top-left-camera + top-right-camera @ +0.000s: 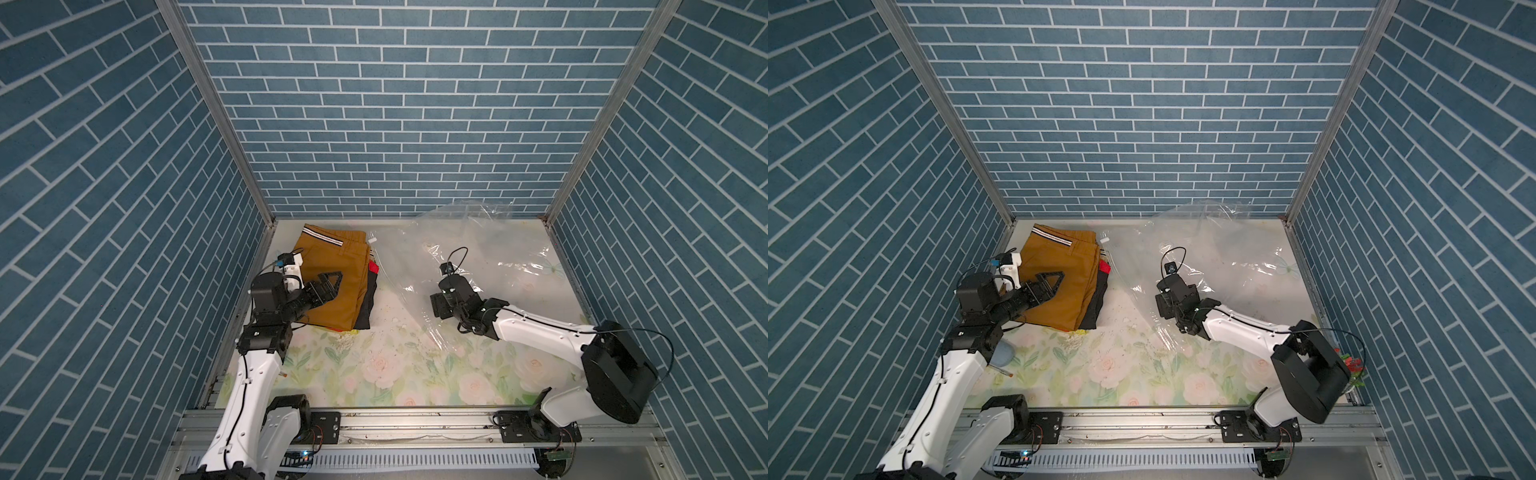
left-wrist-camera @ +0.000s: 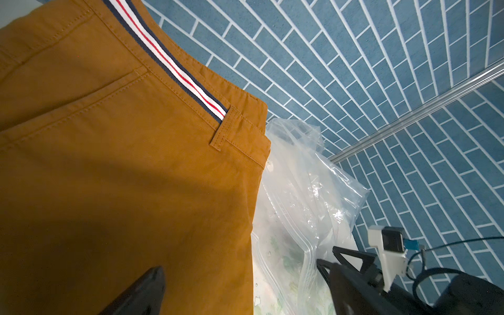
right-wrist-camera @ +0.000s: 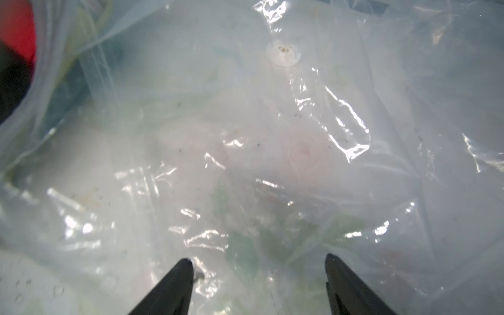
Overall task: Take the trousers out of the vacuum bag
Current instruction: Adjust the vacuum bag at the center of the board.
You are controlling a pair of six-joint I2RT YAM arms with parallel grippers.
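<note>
Nearest the front edge of the tabletop nothing of the task lies; both arms reach toward the back. The right gripper points down over the near part of the vacuum bag, its jaws spread wide with only crinkled film between them and, as far as the right wrist view shows, nothing clamped. The bag sprawls across the back right of the tabletop, looks empty, and its round valve lies well beyond the fingertips.

The left gripper hovers over the stack of trousers, jaws fully spread, holding nothing. The stack sits at the back left corner, its long axis running front to back, touching the bag's edge. By this layout the trousers appear already out, nearer the left arm.
</note>
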